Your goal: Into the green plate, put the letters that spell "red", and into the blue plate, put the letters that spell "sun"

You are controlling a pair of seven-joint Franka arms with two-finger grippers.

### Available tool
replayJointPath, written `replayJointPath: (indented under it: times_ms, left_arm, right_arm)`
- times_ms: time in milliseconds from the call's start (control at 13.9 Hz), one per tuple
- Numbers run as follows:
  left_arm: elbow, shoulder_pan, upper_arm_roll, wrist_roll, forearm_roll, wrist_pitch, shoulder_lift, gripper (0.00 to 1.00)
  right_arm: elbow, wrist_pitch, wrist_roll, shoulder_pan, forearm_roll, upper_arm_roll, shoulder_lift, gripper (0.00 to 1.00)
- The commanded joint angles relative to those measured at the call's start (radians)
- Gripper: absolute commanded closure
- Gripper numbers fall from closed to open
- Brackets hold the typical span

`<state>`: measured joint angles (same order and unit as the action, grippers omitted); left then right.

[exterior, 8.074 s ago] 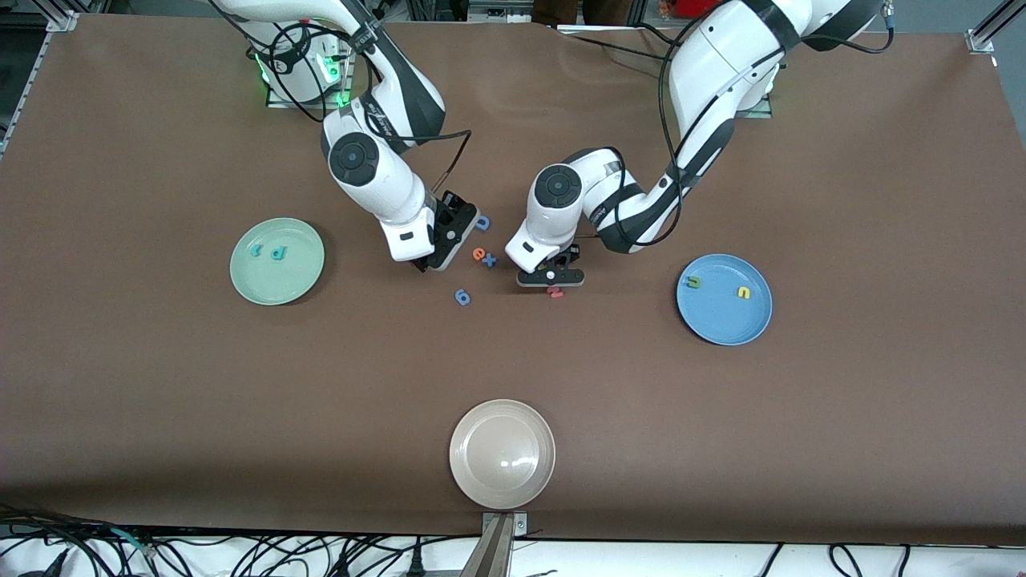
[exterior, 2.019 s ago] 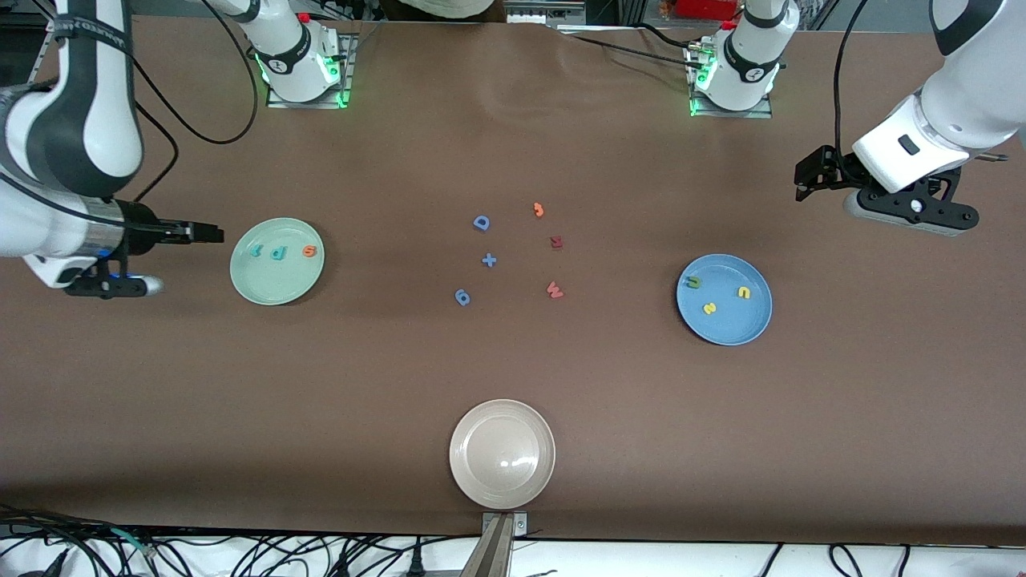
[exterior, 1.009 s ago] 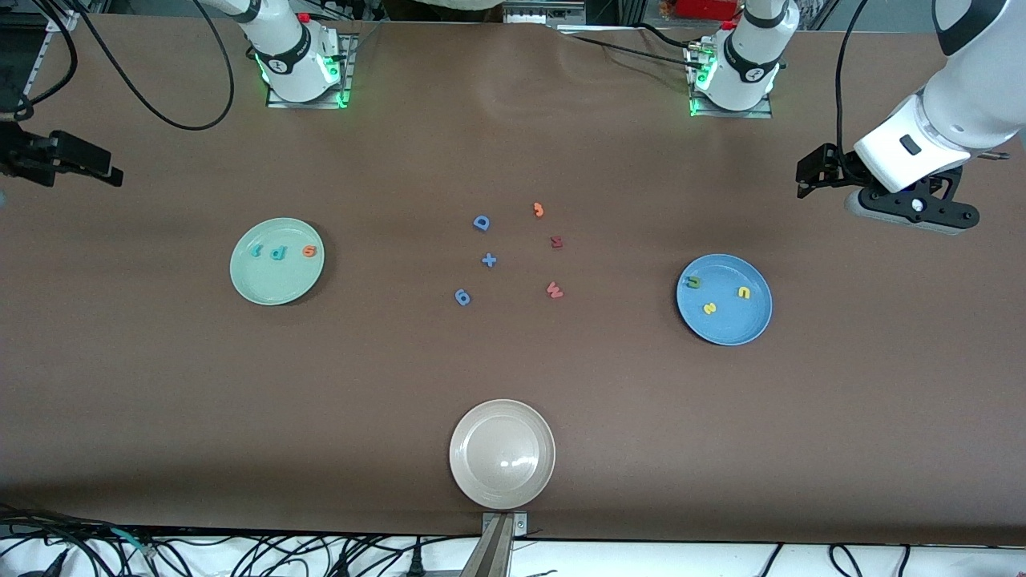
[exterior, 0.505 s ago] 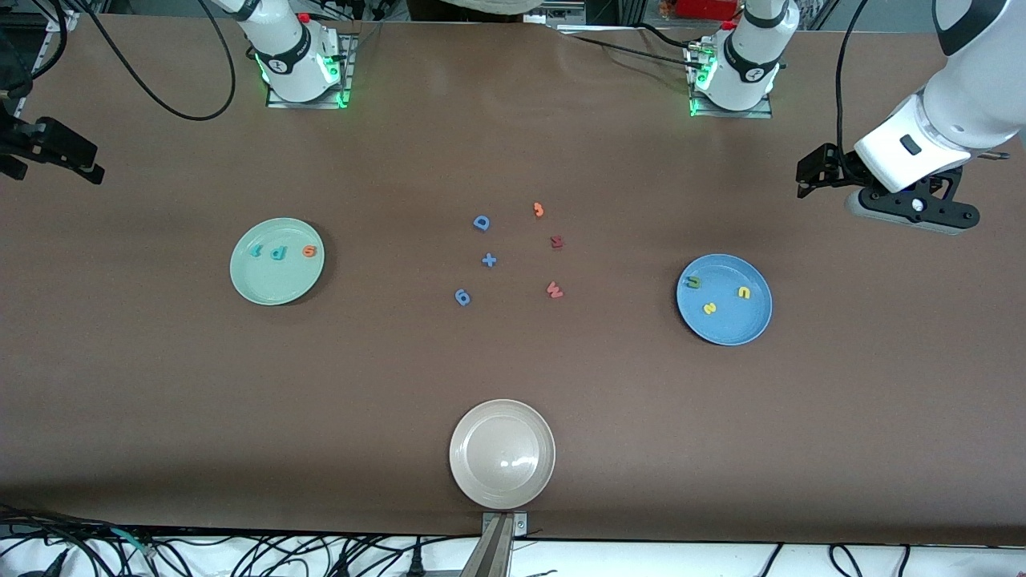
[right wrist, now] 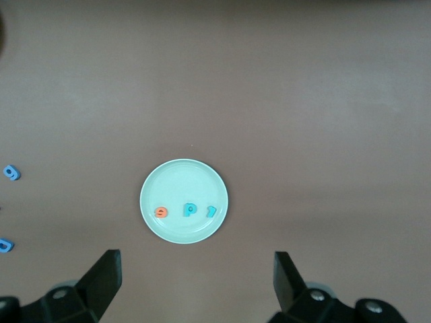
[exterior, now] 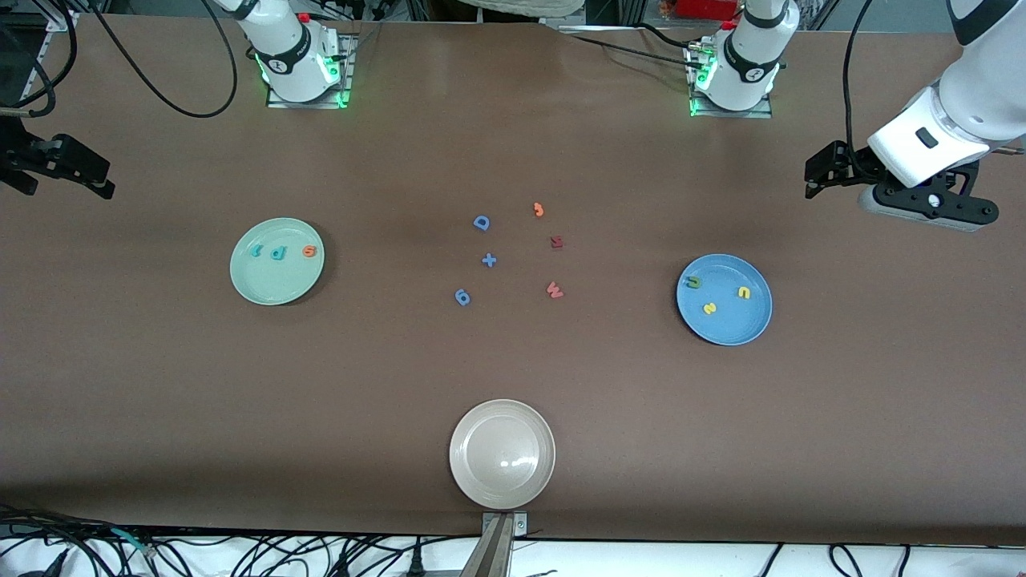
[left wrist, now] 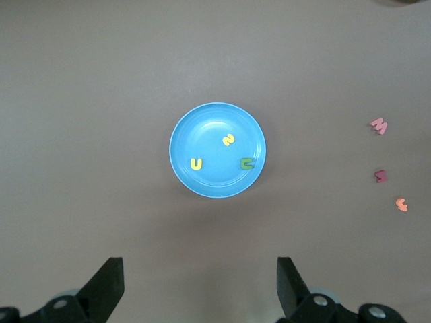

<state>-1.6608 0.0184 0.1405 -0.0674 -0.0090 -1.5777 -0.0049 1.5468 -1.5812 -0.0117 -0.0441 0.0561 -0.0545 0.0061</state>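
Hanging high over the bare table at the left arm's end, the left gripper [left wrist: 195, 286] is empty, its two fingers [left wrist: 108, 286] spread wide apart. The blue plate [exterior: 749, 324] lies on the table under its wrist camera, well apart from the fingers. Three letters rest in that plate: a yellow "s" [exterior: 709, 308], a yellow "u" shape [exterior: 744, 292] and an olive-green "u" shape [exterior: 693, 282], each apart from the others.

The right gripper [right wrist: 195, 286] is raised over the table's edge at the right arm's end, likewise empty with fingers [right wrist: 101, 279] set wide. The green plate [exterior: 276, 284] lies on the table in its wrist view. In that plate sit a teal "r" [exterior: 256, 251], a teal "p" shape [exterior: 277, 253] and an orange "e" [exterior: 309, 252], in a row.

Loose pieces lie on the table between the two plates: a blue "D" [exterior: 481, 223], a blue plus sign [exterior: 489, 260], a blue "g"-like piece [exterior: 462, 297], an orange hook piece [exterior: 539, 210], a dark red piece [exterior: 556, 241] and a red "w" [exterior: 554, 290]. A beige plate [exterior: 473, 473] sits nearest the front camera, close to the table's edge, with nothing in it.
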Motion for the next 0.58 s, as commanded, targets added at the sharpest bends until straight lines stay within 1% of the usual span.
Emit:
replayJointPath:
  times_ms: [0, 216, 505]
  left_arm:
    - [0.030, 0.018, -0.009, 0.029, -0.002, 0.018, 0.016, 0.00]
    - [0.030, 0.020, -0.009, 0.084, 0.010, 0.018, 0.013, 0.00]
    - [0.030, 0.055, -0.009, 0.070, -0.002, 0.015, 0.016, 0.00]
  right_arm:
    - [0.022, -0.020, -0.011, 0.018, 0.016, 0.022, -0.011, 0.00]
    - [0.018, -0.039, -0.010, 0.016, 0.016, 0.022, -0.005, 0.00]
    - [-0.005, -0.028, -0.007, 0.018, 0.004, 0.021, -0.006, 0.00]
